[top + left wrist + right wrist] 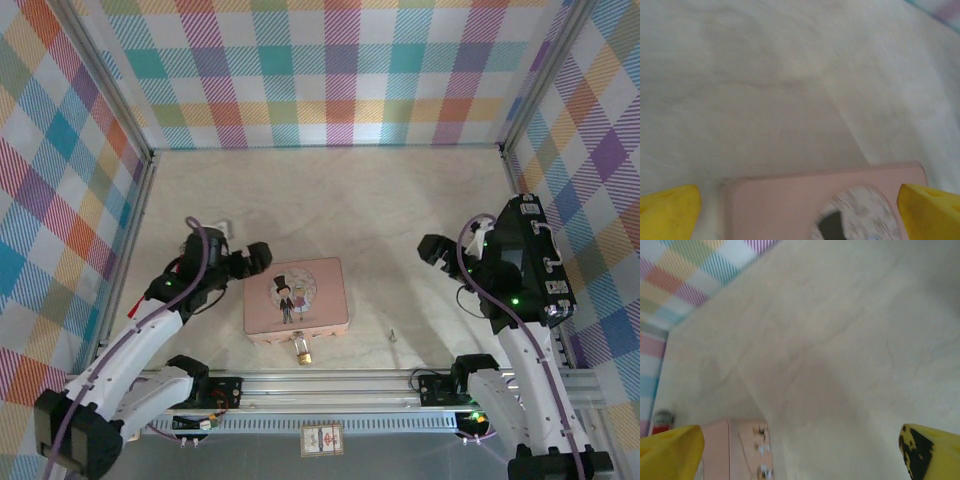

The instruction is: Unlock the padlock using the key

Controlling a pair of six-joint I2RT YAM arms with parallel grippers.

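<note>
My left claw [256, 262] and right claw [432, 250] gape empty. Tiny brass padlock [301, 347] at pink rectangular tin's [296, 295] six o'clock; thin silvery key [394, 336] barely discernible.

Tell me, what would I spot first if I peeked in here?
The pink tin with a cartoon couple on its lid stands out first, in the middle near the front edge of the table. A tiny gold padlock sits at its near side, and a small key lies on the table to the right. Bright checked walls stand all around.
</note>
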